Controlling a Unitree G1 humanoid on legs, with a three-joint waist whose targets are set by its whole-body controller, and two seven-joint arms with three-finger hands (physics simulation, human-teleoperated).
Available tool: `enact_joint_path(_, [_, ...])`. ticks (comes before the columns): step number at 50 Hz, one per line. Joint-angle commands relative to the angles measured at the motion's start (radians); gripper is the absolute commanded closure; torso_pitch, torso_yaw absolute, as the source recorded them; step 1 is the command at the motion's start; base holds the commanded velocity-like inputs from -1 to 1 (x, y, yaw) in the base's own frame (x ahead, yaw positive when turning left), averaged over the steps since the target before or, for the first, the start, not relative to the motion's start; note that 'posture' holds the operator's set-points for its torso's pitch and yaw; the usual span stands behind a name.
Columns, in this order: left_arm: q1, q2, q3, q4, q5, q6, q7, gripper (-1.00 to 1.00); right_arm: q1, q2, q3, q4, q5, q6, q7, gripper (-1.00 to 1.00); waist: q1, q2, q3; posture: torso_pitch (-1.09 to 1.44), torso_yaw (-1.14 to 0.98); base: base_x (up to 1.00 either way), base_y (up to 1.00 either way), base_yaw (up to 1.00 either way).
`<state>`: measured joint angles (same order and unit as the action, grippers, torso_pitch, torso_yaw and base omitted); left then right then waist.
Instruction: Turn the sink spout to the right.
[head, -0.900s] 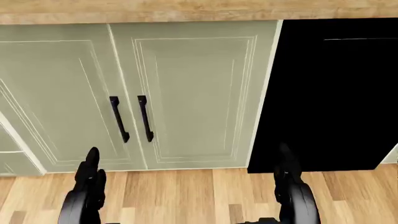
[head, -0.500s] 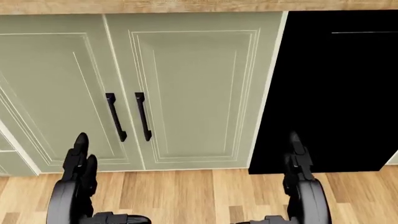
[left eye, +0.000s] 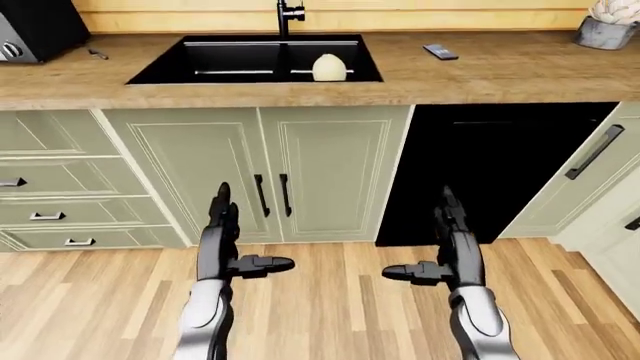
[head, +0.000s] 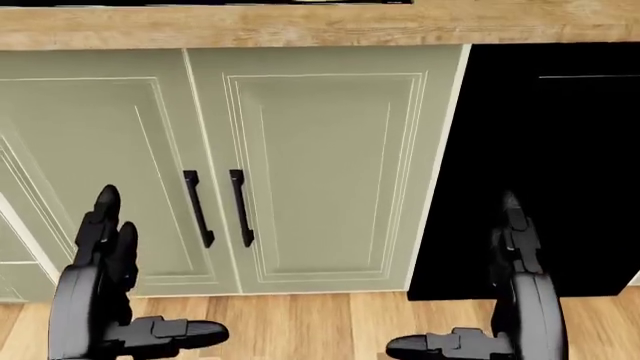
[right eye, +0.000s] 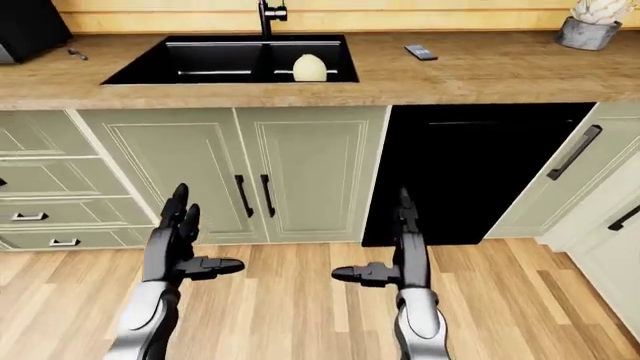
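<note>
A pale rounded object (left eye: 329, 67) sits inside the black sink (left eye: 200, 69).

My left hand (left eye: 225, 244) and right hand (left eye: 448, 251) are glossy black, with segmented fingers (left eye: 221, 206) and grey forearms.

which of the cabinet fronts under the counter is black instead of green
The panel right of the double doors, below the counter; the doors and drawers are pale green.

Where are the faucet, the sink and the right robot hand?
faucet (left eye: 284, 15): left-eye view, on its upright black stem.
sink (left eye: 230, 60): left-eye view, on the bare black basin.
right robot hand (left eye: 452, 240): left-eye view, on its middle.
</note>
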<state>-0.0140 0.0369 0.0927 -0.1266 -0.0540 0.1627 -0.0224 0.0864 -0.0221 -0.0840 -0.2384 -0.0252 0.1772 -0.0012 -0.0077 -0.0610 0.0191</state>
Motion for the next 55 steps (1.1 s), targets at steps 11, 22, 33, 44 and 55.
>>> enact_joint_path(11, [0.028,-0.004,-0.011,0.010,0.019,-0.091,-0.009,-1.00,-0.001,0.009,0.037,0.034,0.003,-0.102,0.016,-1.00,-0.002,0.024,0.011,0.00,0.00,0.00,0.00,0.00])
enact_joint_path(22, [-0.174,0.057,0.019,-0.040,-0.064,0.081,0.000,-1.00,-0.205,-0.060,-0.017,-0.065,-0.059,0.152,0.012,-1.00,0.012,0.050,-0.029,0.00,0.00,0.00,0.00,0.00])
enact_joint_path(33, [-0.559,0.176,0.087,-0.010,-0.152,0.457,0.069,-1.00,-0.484,-0.210,-0.174,-0.208,0.084,0.580,0.100,-1.00,0.016,0.050,-0.039,0.00,0.00,0.00,0.00,0.00])
enact_joint_path(44, [-0.934,0.294,0.076,0.311,-0.126,0.512,0.079,-1.00,-0.902,-0.461,-0.226,-0.028,0.242,0.869,0.092,-1.00,0.015,0.044,-0.027,0.00,0.00,0.00,0.00,0.00])
enact_joint_path(55, [-1.168,0.364,0.067,0.473,-0.067,0.554,0.055,-1.00,-1.159,-0.614,-0.183,0.190,0.263,0.922,0.146,-1.00,0.015,0.036,-0.009,0.00,0.00,0.00,0.00,0.00])
